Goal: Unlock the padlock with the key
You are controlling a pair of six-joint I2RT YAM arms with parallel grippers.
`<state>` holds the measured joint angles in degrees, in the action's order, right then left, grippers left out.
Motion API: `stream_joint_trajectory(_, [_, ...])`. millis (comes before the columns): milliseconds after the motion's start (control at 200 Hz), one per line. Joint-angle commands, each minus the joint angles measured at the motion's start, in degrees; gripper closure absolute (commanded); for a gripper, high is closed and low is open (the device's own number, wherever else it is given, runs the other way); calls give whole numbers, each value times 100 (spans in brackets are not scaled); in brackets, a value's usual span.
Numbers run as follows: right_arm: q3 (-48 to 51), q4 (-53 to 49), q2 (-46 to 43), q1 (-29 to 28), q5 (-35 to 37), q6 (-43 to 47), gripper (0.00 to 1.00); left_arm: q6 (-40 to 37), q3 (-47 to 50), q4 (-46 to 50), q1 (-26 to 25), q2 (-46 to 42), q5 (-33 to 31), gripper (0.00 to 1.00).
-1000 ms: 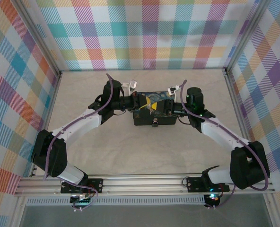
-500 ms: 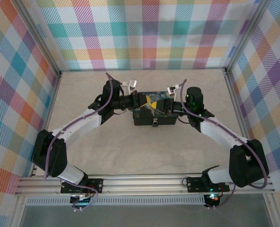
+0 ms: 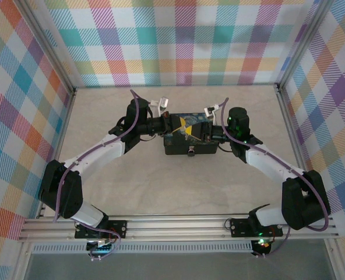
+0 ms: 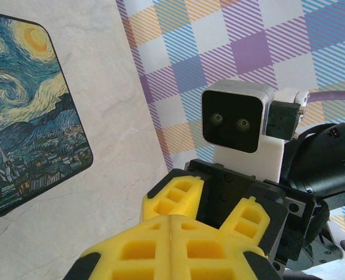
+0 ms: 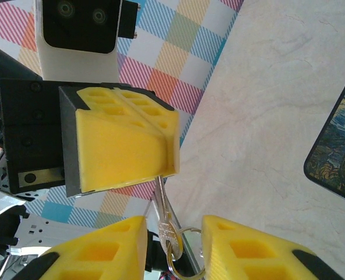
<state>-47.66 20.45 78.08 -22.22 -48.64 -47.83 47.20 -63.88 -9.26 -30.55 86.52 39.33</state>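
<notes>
Arms: white shells with black joint housings on the left arm and the right arm.
Cables: purple, running along each arm up from the rail.
Bases: black plates bolted on the rail.
Left gripper: yellow fingers with square cut-outs, black mounts.
Wrist camera: white block with a black two-lens face.
Light: small, green, on the right arm.
</notes>
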Motion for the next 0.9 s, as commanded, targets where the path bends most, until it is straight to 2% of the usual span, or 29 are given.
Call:
stream_joint_trajectory(0, [-99, 375, 75, -37, -162, -143, 72, 70, 16, -219, 57, -50, 4, 100])
stream_joint_trajectory(235, [-81, 591, 118, -37, -292, -263, 78, 75, 24, -252, 75, -56, -31, 100])
stream_joint_trajectory(475, [-20, 842, 102, -37, -400, -348, 92, 101, 66, -252, 109, -65, -99, 100])
stream_joint_trajectory(670, [-11, 664, 50, -28, -342, -173, 96, 63, 76, -116, 158, -61, -162, 100])
stream_joint_trajectory(785, [-125, 190, 32, -20, -412, 235, 97, -211, -11, 232, 237, -91, -40, 71])
stream_joint_trajectory(895, [-468, -833, 49, -19, -628, 977, 97, -850, -322, 961, 294, -79, 325, 57])
